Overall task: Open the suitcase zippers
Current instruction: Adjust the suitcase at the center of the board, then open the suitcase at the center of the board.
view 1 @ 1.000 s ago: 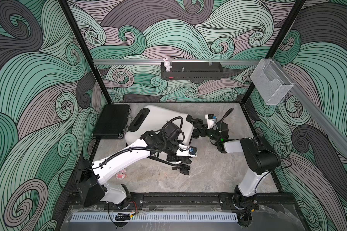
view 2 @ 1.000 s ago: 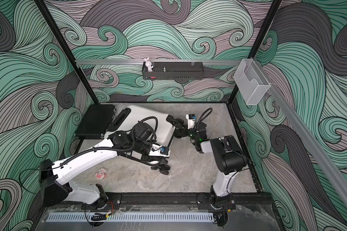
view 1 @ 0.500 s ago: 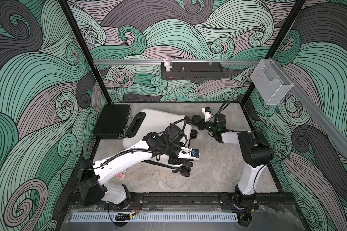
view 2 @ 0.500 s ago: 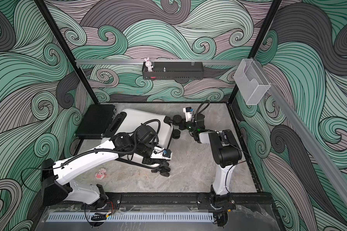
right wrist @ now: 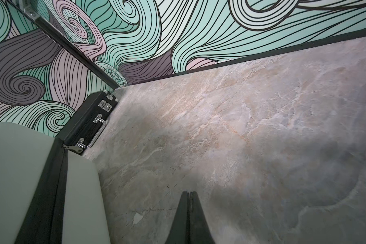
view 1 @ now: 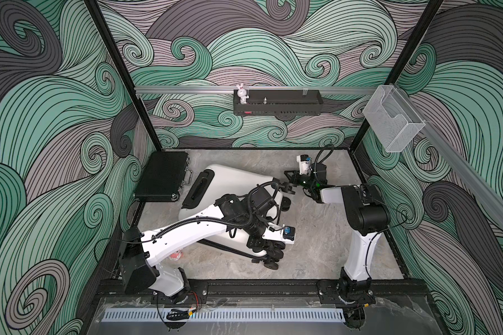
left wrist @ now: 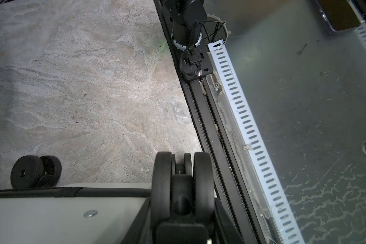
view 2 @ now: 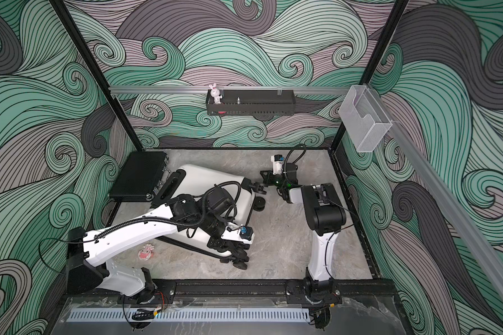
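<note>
On my feed the suitcase (view 1: pixel 235 181) was white, its zipper band (right wrist: pixel 55 179) and wheels (left wrist: pixel 26 174) black; the briefcase (view 1: pixel 161 177) black; the table (view 1: pixel 317 240) marbled grey-beige; the walls (view 1: pixel 55 116) swirled teal, mauve and charcoal.

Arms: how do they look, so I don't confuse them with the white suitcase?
Both have white shells with black joints and bases. The left arm carries a ribbed black conduit, the right arm a thin black cable. The right tool is black and tapered.

Smooth glossy white hard-shell suitcase (view 1: pixel 235 179), black woven cloth zippers (right wrist: pixel 55 179), matt marbled stone-look table (view 1: pixel 317 237)
</note>
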### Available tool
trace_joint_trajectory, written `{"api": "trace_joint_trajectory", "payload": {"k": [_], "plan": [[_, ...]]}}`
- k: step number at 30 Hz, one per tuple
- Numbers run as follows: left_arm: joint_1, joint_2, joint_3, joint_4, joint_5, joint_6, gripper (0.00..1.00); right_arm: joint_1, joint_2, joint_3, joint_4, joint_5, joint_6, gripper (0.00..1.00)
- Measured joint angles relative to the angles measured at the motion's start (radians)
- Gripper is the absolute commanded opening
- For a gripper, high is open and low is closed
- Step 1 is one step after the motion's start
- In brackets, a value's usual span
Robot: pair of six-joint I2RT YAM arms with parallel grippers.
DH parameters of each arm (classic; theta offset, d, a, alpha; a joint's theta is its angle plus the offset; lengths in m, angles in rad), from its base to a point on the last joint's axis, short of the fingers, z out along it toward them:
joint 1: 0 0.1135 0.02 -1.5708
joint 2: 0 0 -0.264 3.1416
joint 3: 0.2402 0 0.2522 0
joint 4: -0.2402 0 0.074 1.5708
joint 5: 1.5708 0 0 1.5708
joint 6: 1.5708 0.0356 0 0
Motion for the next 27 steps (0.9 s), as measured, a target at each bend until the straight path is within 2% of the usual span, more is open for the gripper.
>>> {"api": "trace_joint_trajectory", "payload": {"k": [5,7,11,14,20,22,27], "plan": [[-0.018,0.0,0.0,0.055,-0.108,-0.072,0.1,-0.024,-0.139,-0.079,-0.021,0.036,-0.027,0.34],[-0.02,0.005,0.0,0.081,-0.145,-0.091,0.15,-0.042,-0.2,-0.106,-0.031,0.05,-0.032,0.42],[-0.014,0.03,0.017,0.13,-0.209,-0.129,0.51,-0.077,-0.327,-0.16,-0.073,0.071,-0.048,0.49],[-0.004,0.032,0.017,0.176,-0.261,-0.172,0.67,-0.088,-0.413,-0.172,-0.144,0.072,-0.08,0.53],[0.035,-0.042,0.014,0.225,-0.35,-0.264,0.8,-0.085,-0.634,-0.195,-0.305,0.048,-0.135,0.58],[0.063,-0.1,0.001,0.249,-0.391,-0.298,0.83,-0.084,-0.711,-0.206,-0.352,0.024,-0.146,0.64],[0.131,-0.267,-0.088,0.333,-0.472,-0.399,0.87,-0.032,-0.872,-0.23,-0.475,-0.042,-0.187,0.66]]}}
